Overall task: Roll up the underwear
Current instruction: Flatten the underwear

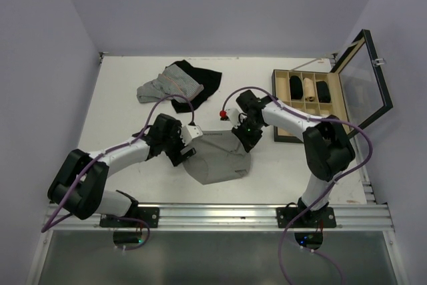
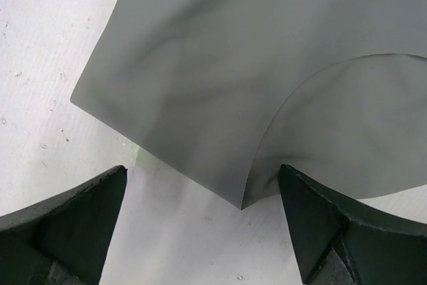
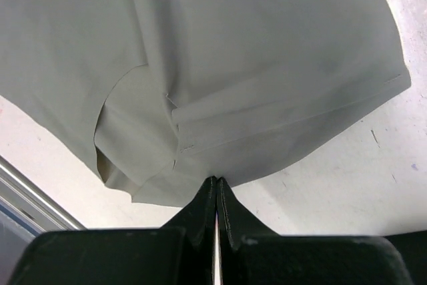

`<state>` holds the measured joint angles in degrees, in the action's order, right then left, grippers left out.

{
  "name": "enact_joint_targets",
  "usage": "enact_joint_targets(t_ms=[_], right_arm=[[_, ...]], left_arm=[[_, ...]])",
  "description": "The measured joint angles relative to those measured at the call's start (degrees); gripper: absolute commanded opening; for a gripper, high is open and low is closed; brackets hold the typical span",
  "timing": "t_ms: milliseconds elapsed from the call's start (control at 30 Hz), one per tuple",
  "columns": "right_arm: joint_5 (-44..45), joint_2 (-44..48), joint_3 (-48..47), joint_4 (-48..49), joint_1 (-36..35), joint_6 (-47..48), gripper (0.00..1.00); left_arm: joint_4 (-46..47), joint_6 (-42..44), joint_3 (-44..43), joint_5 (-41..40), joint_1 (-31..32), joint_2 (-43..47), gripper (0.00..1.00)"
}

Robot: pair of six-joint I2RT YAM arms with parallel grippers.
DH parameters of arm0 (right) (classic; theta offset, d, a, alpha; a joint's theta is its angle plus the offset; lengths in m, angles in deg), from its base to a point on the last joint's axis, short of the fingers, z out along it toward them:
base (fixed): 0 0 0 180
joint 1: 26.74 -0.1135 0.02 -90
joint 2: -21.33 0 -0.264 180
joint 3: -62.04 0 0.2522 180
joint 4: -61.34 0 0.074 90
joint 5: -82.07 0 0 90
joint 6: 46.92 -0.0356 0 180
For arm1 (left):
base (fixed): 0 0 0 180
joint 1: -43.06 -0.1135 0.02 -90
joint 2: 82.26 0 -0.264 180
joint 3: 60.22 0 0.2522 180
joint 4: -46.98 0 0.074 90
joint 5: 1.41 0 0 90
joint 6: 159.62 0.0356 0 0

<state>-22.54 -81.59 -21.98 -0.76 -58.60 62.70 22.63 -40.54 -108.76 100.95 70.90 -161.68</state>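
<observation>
The grey underwear [image 1: 220,158] lies spread flat on the white table, its lettered waistband toward the back. My left gripper [image 1: 189,155] sits at the cloth's left side. In the left wrist view it [image 2: 203,198] is open, with its black fingers [image 2: 73,225] wide apart on either side of a cloth corner [image 2: 241,205] of the underwear [image 2: 233,65]. My right gripper [image 1: 241,139] is at the cloth's back right corner. In the right wrist view it [image 3: 215,181] is shut, its tips pinching the hem of the underwear [image 3: 233,51].
A grey pinstriped garment [image 1: 167,87] lies on a black garment [image 1: 203,81] at the back left. A small red piece [image 1: 223,113] sits on the end of my right gripper's cable. A wooden compartment box [image 1: 308,101] with its glass lid [image 1: 365,75] raised stands at the back right. A metal rail [image 1: 220,215] runs along the near edge.
</observation>
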Motion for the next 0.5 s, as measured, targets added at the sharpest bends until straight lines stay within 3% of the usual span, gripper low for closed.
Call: enact_joint_targets(t_ms=[33, 133, 167, 267, 500], right_arm=[[0.22, 0.57, 0.0, -0.28, 0.0, 0.28, 0.01], [1.09, 0.94, 0.02, -1.09, 0.0, 1.03, 0.26], [1.53, 0.94, 0.11, -1.29, 0.0, 1.29, 0.29], [1.77, 0.94, 0.11, -1.84, 0.0, 1.42, 0.32], [1.2, 0.09, -1.75, -1.53, -0.02, -0.02, 0.25]], left_arm=[[0.07, 0.0, 0.0, -0.04, 0.0, 0.0, 1.0], [0.31, 0.0, 0.0, -0.33, 0.0, -0.02, 1.0], [0.31, 0.0, 0.0, -0.35, 0.02, -0.02, 1.0], [0.28, 0.0, -0.02, -0.37, 0.02, -0.02, 1.0], [0.2, 0.0, -0.13, -0.44, 0.07, -0.07, 1.0]])
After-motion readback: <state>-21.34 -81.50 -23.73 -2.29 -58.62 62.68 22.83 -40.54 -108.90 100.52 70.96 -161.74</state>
